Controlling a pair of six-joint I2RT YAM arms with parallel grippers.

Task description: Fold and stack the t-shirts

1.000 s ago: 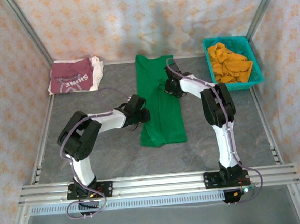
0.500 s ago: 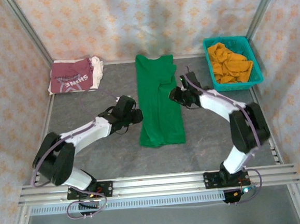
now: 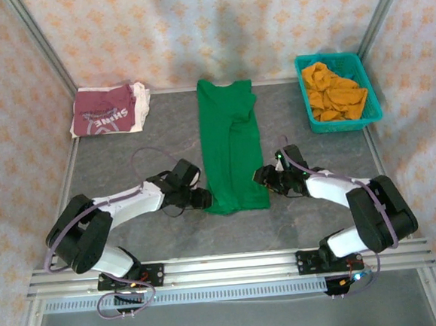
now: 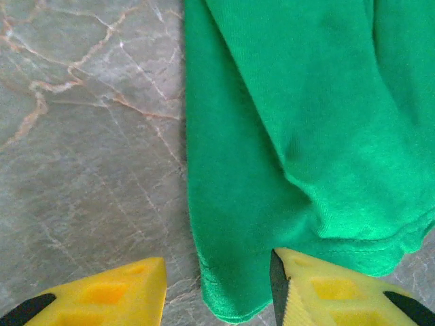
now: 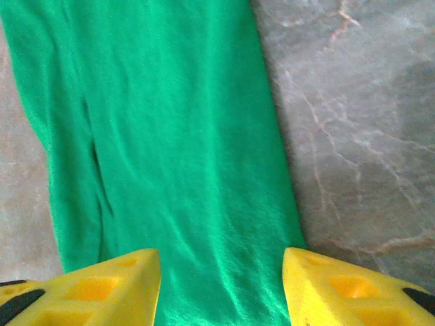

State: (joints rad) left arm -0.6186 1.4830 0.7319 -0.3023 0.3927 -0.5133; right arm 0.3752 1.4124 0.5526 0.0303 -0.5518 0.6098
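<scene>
Top external: green t-shirt (image 3: 231, 143) lies centre as a long folded strip; maroon t-shirt (image 3: 107, 111) sits far left.
Left gripper (image 3: 203, 199) and right gripper (image 3: 261, 178) flank its near hem, both released, grasping nothing.

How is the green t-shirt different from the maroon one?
The green t-shirt is plain and lies as a long narrow strip in the middle; the maroon t-shirt bears white lettering and sits as a compact folded bundle in the far left corner. Both lie flat on the grey table.
</scene>
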